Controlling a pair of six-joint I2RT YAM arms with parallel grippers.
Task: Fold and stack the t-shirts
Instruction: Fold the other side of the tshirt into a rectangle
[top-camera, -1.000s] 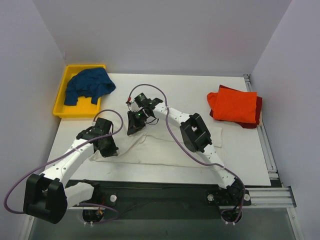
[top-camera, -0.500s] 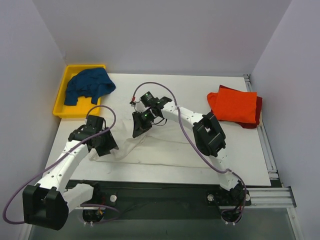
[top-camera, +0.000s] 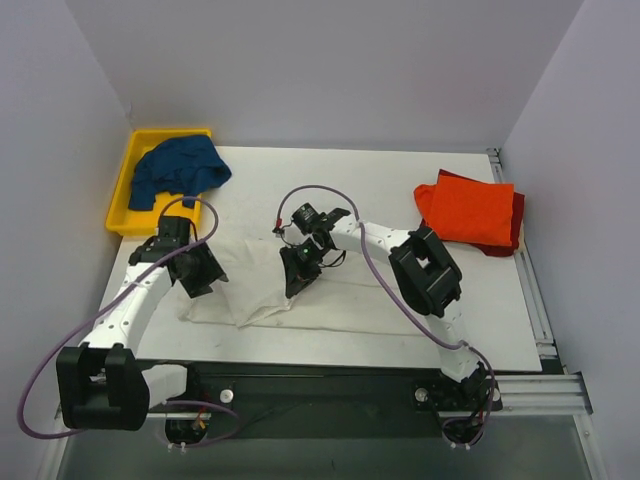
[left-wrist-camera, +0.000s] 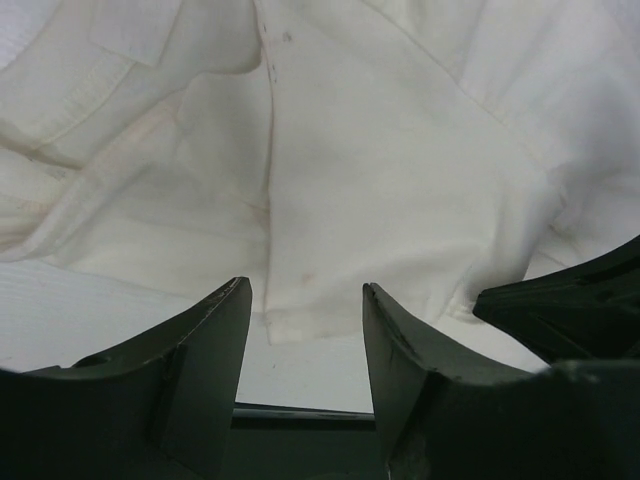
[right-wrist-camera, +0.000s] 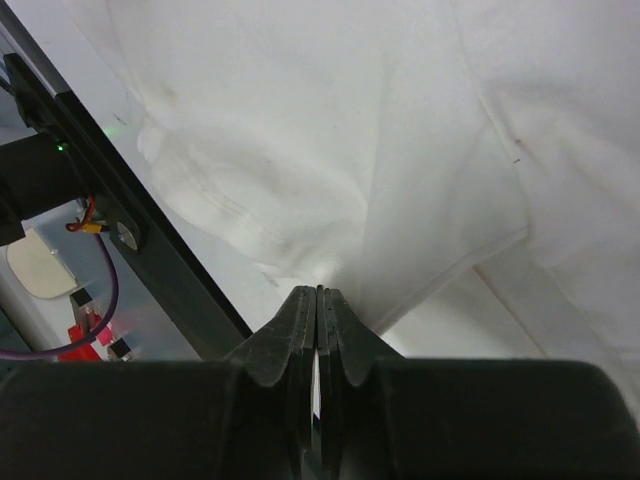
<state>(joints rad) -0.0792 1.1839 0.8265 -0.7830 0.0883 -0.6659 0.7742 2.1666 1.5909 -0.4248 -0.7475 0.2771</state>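
Observation:
A large off-white t-shirt (top-camera: 350, 305) lies crumpled along the front of the white table (top-camera: 380, 180). My right gripper (top-camera: 298, 281) is shut on a pinched fold of it, and the wrist view shows the jaws (right-wrist-camera: 318, 292) closed with the cloth (right-wrist-camera: 300, 100) hanging from them. My left gripper (top-camera: 199, 274) is over the shirt's left end. Its jaws (left-wrist-camera: 305, 290) are open, with the shirt's hem (left-wrist-camera: 400, 150) lying just past the fingertips. An orange-red shirt (top-camera: 470, 210) lies folded on a dark red one (top-camera: 516, 236) at the right. A dark blue shirt (top-camera: 180, 168) is in the bin.
A yellow plastic bin (top-camera: 150, 133) stands at the table's back left corner. A black metal rail (top-camera: 330, 372) runs along the front edge, by the arm bases. Grey walls close the left, back and right sides.
My right gripper moved toward the front and right, pulling the shirt's fold with it. My left gripper moved back and left.

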